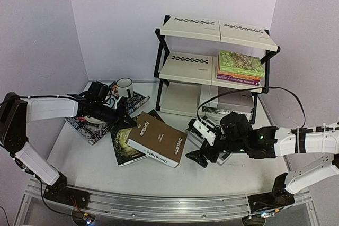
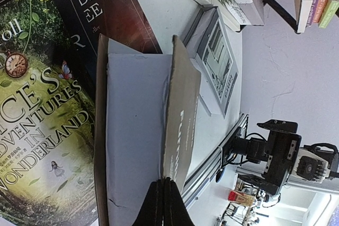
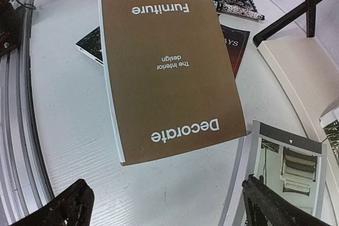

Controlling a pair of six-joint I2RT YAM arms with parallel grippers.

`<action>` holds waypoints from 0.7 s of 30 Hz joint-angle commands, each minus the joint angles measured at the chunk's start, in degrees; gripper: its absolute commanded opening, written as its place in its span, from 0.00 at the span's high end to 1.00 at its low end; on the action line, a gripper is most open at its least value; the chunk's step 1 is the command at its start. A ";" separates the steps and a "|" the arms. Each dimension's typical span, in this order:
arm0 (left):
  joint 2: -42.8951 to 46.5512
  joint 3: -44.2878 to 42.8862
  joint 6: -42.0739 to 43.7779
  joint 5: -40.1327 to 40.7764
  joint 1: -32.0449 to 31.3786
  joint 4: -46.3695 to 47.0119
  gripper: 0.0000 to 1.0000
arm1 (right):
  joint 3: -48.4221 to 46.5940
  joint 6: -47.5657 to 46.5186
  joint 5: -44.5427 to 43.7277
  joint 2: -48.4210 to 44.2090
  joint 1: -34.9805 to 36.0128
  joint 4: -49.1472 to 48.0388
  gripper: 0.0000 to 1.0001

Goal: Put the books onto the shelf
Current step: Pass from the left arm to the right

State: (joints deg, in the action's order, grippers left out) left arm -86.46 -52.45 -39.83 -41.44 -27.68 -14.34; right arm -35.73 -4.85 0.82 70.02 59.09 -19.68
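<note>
The brown Decorate book (image 1: 159, 140) lies face up in the middle of the table (image 1: 79, 165). Its far end rests on the Alice book (image 1: 123, 146) and a dark novel (image 3: 237, 43), so its near edge seems to hang a little clear of the surface. The left gripper (image 1: 128, 121) has its fingers closed on the book's far edge, holding it. The right gripper (image 1: 203, 153) faces the near edge with its fingers spread wide and nothing in them. The step in hand looks like passing this book to the right arm. To do it well, the left tips should keep hold of the far edge so the book cannot slide away. The right fingers should go in level, one under the raised edge and one over the cover, and bite deep near the middle of that edge so the heavy volume does not sag or twist when lifted. The grey-white book (image 3: 288, 169) just beside the right gripper must not be caught along with it. On the shelf (image 1: 193, 29), the top tier shows nothing on it. The right half of the middle tier carries a green book (image 1: 241, 63) stacked over an orange book (image 1: 239, 74) and a purple book (image 1: 237, 80). The bottom tier holds the white palm-leaf book (image 1: 226, 110).
</note>
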 commanded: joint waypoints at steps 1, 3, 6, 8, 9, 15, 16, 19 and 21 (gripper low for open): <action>1.43 -1.47 0.46 -0.78 0.31 0.89 1.00 | -4.08 -0.84 0.49 2.07 1.36 -0.09 0.02; 2.06 -0.89 -0.27 -0.68 0.48 0.93 1.00 | -5.42 1.08 -0.80 3.08 2.27 0.48 0.02; 4.44 0.88 -2.54 0.27 0.91 0.98 1.00 | -7.84 3.83 -8.49 5.29 5.44 3.00 0.05; 6.48 2.46 -4.98 1.09 1.12 1.55 1.00 | -7.45 0.67 -16.01 6.32 10.04 1.07 0.05; 7.33 3.05 -6.10 1.01 1.16 1.99 1.00 | -7.44 -1.67 -19.52 7.08 12.49 -0.23 0.04; 10.22 3.67 -9.78 -0.83 1.23 2.81 1.00 | -14.69 -10.97 -29.97 15.27 19.53 -1.58 0.02; 10.47 3.75 -10.16 -1.18 1.23 2.83 1.00 | -16.03 -12.64 -30.51 16.75 20.27 -1.83 0.02; 11.43 4.06 -11.11 -1.83 1.20 2.82 1.00 | -20.45 -16.17 -32.60 21.91 21.40 -2.85 0.02; 12.42 4.45 -11.79 -1.89 1.22 2.82 1.00 | -22.68 -18.57 -35.57 25.13 22.13 -4.15 0.03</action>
State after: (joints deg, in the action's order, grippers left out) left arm -77.27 -48.60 -49.10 -41.00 -26.68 -13.96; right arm -52.82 -16.46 -26.33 90.32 79.92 -20.49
